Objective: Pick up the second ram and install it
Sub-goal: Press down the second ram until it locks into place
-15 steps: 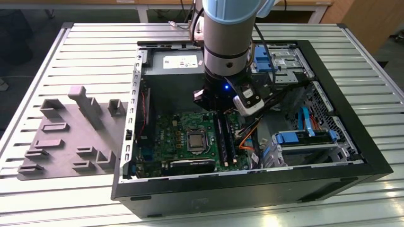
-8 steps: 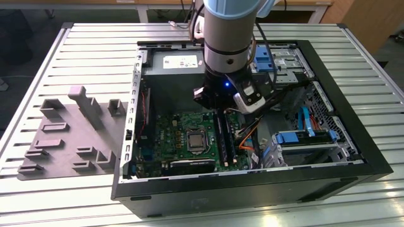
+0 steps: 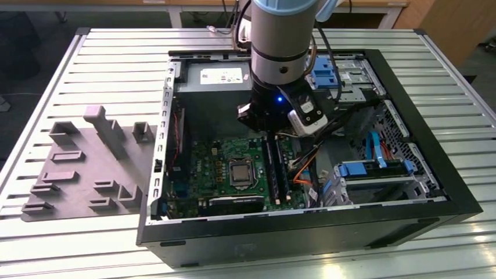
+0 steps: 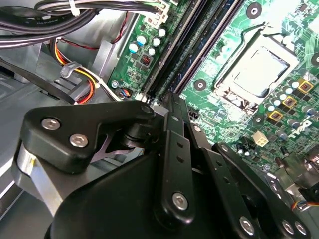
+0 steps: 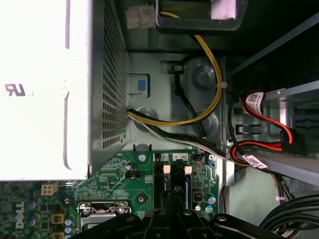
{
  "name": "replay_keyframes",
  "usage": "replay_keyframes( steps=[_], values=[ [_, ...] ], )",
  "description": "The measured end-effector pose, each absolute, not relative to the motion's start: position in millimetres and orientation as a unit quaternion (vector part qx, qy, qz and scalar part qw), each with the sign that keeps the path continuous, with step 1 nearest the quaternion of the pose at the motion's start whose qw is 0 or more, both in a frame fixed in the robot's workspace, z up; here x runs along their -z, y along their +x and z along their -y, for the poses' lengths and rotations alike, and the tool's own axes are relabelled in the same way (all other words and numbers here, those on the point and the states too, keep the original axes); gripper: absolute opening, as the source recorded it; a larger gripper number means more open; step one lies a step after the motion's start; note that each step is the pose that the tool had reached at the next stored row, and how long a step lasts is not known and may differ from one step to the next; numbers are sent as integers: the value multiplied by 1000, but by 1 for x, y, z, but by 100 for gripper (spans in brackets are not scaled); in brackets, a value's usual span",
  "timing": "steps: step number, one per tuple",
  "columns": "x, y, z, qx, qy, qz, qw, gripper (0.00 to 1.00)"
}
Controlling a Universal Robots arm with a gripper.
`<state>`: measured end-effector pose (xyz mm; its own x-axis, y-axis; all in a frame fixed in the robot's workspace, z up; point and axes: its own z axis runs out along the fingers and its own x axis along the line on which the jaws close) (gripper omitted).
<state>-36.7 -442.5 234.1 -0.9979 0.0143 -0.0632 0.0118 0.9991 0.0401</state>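
My gripper (image 3: 268, 135) is low inside the open computer case, over the far end of the long black ram slots (image 3: 275, 170) on the green motherboard (image 3: 225, 174). In both wrist views its black fingers (image 4: 168, 112) come together to a narrow tip, and I see nothing held between them. A thin blue ram stick (image 5: 188, 191) stands in one slot, with a white latch (image 5: 188, 170) at its end. The gripper tip (image 5: 172, 201) sits over the neighbouring slot (image 5: 167, 185). I cannot tell whether the second ram lies under it.
The grey power-supply box (image 3: 220, 75) is at the back of the case, with yellow and black cables (image 5: 209, 84) beside it. Blue drive brackets (image 3: 372, 168) and orange cables (image 3: 302, 174) are to the exterior view's right. A grey parts tray (image 3: 85, 168) lies on the table to the left.
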Motion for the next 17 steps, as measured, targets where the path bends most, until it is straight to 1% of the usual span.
replay_keyframes(
  steps=[17],
  values=[
    [-234,-37,446,-20,7,-999,32,11]
  ],
)
